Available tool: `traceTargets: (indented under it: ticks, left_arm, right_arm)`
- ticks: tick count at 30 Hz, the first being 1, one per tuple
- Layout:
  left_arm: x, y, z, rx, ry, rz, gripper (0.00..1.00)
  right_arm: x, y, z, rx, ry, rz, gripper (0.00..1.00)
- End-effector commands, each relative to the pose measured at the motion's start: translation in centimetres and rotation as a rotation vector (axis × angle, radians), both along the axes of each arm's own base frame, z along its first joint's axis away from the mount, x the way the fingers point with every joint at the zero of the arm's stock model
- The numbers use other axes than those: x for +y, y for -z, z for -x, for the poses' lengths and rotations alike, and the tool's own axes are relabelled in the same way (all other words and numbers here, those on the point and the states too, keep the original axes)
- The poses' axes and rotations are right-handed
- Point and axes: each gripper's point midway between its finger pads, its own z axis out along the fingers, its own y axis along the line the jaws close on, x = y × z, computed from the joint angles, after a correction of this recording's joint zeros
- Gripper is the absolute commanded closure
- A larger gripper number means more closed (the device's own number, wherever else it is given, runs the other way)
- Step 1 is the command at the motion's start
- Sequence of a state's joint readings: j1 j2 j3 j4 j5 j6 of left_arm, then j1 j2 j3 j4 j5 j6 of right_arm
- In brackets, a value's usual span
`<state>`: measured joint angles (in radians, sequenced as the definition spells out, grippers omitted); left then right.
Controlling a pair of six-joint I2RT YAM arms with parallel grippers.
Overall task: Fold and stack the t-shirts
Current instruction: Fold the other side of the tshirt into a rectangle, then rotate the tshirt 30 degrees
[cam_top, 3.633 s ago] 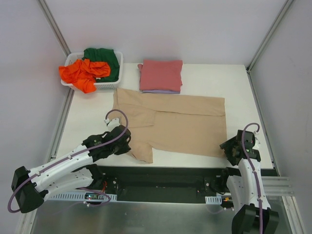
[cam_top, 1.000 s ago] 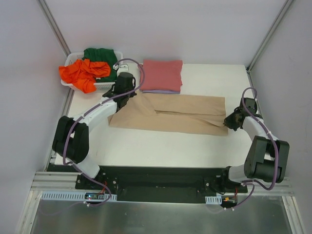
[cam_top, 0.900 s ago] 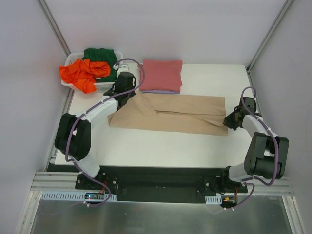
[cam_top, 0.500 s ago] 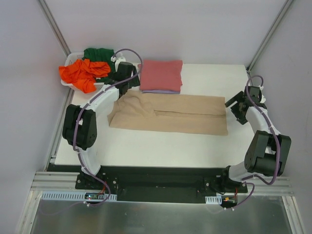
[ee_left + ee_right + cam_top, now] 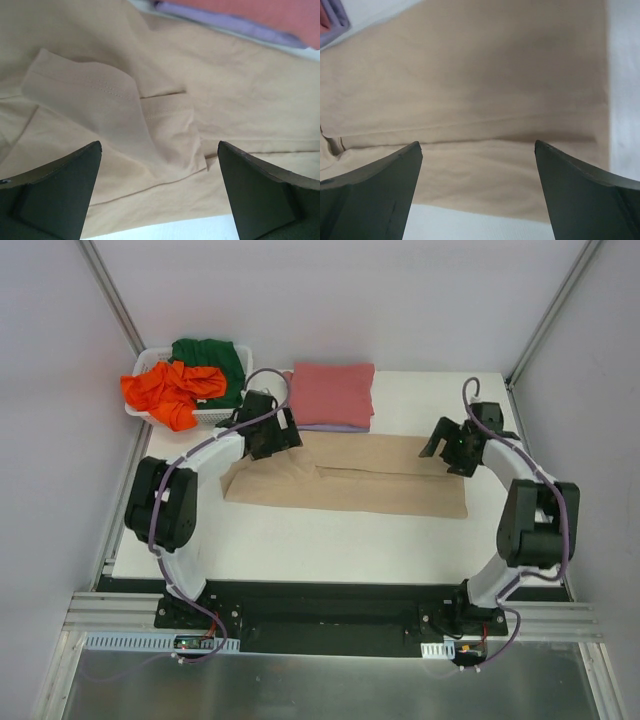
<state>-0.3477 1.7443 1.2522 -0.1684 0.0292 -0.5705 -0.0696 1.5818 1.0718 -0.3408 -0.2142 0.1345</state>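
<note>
The tan t-shirt (image 5: 350,480) lies folded lengthwise into a long strip across the middle of the table (image 5: 330,540). My left gripper (image 5: 277,437) hovers open over its left end, above a folded sleeve (image 5: 100,100). Over the strip's right end my right gripper (image 5: 447,452) is open too, with nothing between its fingers. In the wrist views, the left gripper (image 5: 158,146) and right gripper (image 5: 477,144) both look down on tan t-shirt cloth (image 5: 470,75). A folded pinkish-red t-shirt (image 5: 330,392) rests on a lavender t-shirt (image 5: 330,426) behind it.
A white slotted basket (image 5: 215,416) at the back left holds a crumpled orange t-shirt (image 5: 165,390) and a dark green t-shirt (image 5: 212,358). Metal frame posts (image 5: 115,300) stand at the table's back corners. Bare white table shows in front of the tan strip.
Both grippers carried the tan shirt's near edge to its middle, meeting the flap already folded there, then opened, let go and swung inward above the strip.
</note>
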Motion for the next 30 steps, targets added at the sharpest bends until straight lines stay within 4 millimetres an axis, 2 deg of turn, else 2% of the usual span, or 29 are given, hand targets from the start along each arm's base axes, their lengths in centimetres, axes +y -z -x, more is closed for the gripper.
traceTargets:
  ticks: [1, 4, 7, 12, 18, 24, 27, 30]
  left_arm:
    - [-2.0, 3.2, 1.3, 0.126, 0.029, 0.076, 0.01]
    - [-1.4, 4.6, 1.9, 0.156, 0.014, 0.054, 0.01]
    - [-0.6, 6.3, 2.7, 0.195, -0.004, 0.016, 0.01]
    - [1.5, 8.2, 4.0, 0.241, -0.049, -0.077, 0.01]
    - [2.5, 8.4, 3.2, 0.248, -0.077, -0.139, 0.01]
    - [2.2, 6.9, 1.0, 0.212, -0.086, -0.149, 0.01]
    - [2.1, 6.0, 0.0, 0.186, -0.086, -0.156, 0.01]
    - [2.1, 5.9, -0.6, 0.184, -0.075, -0.167, 0.01]
  right_arm:
    - [4.4, -0.7, -4.4, -0.053, -0.215, -0.006, 0.04]
    - [5.8, 1.2, -4.8, 0.046, -0.256, 0.02, 0.04]
    - [6.6, 3.3, -3.6, 0.116, -0.267, 0.039, 0.04]
    - [7.2, 6.6, 1.4, 0.265, -0.214, -0.019, 0.04]
    - [8.3, 5.9, 6.8, 0.3, -0.238, -0.007, 0.04]
    - [10.8, 5.8, 13.3, 0.349, -0.315, -0.004, 0.04]
    - [12.8, 5.7, 17.0, 0.382, -0.346, -0.013, 0.04]
    - [16.1, 5.7, 20.8, 0.373, -0.432, -0.025, 0.04]
